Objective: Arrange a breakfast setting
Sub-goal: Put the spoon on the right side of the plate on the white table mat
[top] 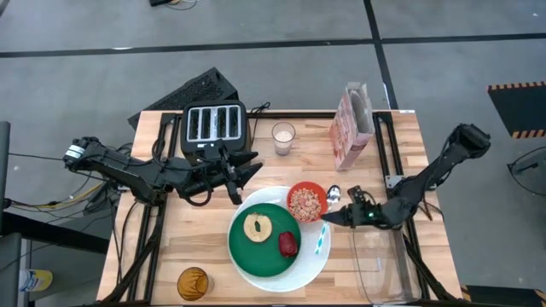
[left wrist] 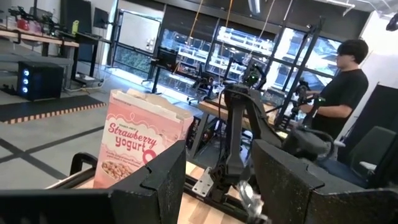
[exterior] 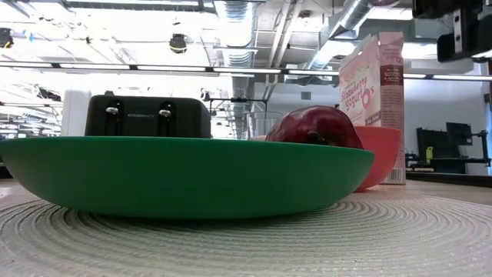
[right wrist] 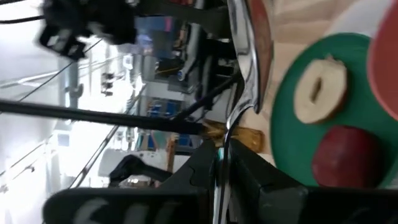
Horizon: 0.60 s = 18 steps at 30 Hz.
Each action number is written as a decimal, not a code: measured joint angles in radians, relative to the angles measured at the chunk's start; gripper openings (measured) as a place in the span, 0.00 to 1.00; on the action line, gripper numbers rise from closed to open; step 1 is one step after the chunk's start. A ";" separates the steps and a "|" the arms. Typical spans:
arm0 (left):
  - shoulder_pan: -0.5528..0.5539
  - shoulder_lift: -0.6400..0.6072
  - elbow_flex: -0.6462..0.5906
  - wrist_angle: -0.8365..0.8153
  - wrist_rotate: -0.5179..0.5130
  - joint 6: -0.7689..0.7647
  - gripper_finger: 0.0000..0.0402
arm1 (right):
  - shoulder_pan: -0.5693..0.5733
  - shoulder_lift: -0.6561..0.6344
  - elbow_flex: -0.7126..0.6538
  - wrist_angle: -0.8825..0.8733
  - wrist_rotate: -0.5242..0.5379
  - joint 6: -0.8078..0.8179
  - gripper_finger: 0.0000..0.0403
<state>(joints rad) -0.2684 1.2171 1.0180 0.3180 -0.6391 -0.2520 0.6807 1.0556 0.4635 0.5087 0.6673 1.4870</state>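
The wooden tabletop (top: 171,247) carried everything, with bare wood open to the left of the large white round plate (top: 311,266), which sat near the front edge. Behind and left of that plate stood a black toaster (top: 213,126); behind and right of it stood a pink cereal box (top: 351,128), with a glass of milk (top: 282,137) between the two. The smaller green plate (top: 256,251) lay on the white plate's left part, holding the round toasted bread (top: 258,227) and the dark-red fruit (top: 288,244). The small red bowl (top: 306,202) of cereal touched the white plate's back rim. The left hand (top: 243,175) hovered just behind the white plate, fingers apart. The right hand (top: 335,218), beside the plate's right rim, was clamped on a metal spoon (right wrist: 239,81).
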 joint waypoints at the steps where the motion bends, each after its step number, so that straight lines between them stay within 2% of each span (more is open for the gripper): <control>1: 0.000 0.000 0.000 0.000 0.006 0.000 0.42 | 0.000 0.020 0.003 0.000 0.008 0.019 0.14; 18: 0.000 0.000 0.000 0.001 0.033 0.000 0.42 | 0.031 0.305 0.136 0.001 0.022 0.338 0.14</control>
<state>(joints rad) -0.2684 1.2171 1.0180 0.3191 -0.6056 -0.2520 0.7113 1.3606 0.5995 0.5093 0.6891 1.8246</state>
